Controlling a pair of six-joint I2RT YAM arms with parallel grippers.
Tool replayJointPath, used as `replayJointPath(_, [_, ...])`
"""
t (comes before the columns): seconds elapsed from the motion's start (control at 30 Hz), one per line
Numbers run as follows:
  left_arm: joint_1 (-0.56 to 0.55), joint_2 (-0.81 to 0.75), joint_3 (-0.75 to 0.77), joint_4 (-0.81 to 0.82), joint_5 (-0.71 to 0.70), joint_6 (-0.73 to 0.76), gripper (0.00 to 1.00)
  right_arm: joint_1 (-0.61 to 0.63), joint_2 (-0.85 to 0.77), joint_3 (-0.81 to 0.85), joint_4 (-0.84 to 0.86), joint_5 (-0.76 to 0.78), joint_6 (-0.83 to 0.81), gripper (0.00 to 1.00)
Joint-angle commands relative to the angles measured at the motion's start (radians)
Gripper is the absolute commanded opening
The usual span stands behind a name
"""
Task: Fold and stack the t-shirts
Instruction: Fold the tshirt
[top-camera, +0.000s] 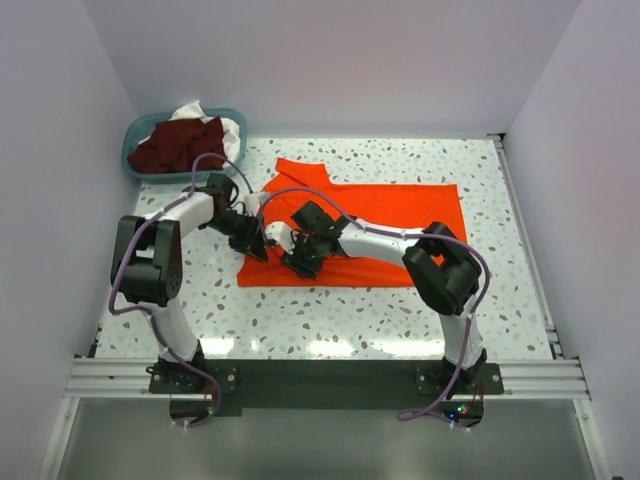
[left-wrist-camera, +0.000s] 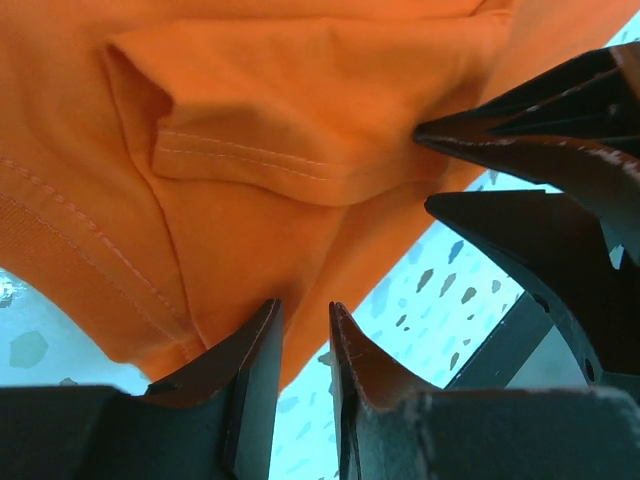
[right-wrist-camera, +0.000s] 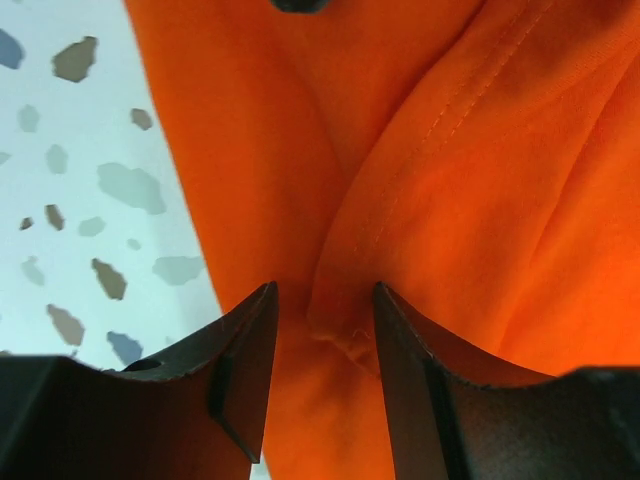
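A bright orange-red t-shirt lies partly folded on the speckled table, with one sleeve pointing to the back. Both grippers are at its near left end. My left gripper is open by a narrow gap at the shirt's edge; the shirt's orange edge shows between the jaws, with table below it. My right gripper is open over the cloth, and a loose hemmed fold lies between its jaws without being pinched. In the left wrist view the right gripper's dark fingers are close by. More t-shirts, dark maroon and white, fill the basket.
A teal plastic basket stands at the back left corner of the table. White walls enclose the table on three sides. Bare speckled tabletop stretches between the shirt and the arm bases.
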Motion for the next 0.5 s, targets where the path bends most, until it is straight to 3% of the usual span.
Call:
replayJointPath(0.0, [0.018, 0.032, -0.001, -0.017, -0.021, 0.01, 0.29, 0.004, 0.02, 0.043, 0.063, 0.039, -0.031, 0.46])
replayJointPath(0.47, [0.024, 0.109, -0.016, -0.017, -0.112, 0.022, 0.2, -0.014, 0.0, 0.055, 0.048, 0.098, -0.053, 0.22])
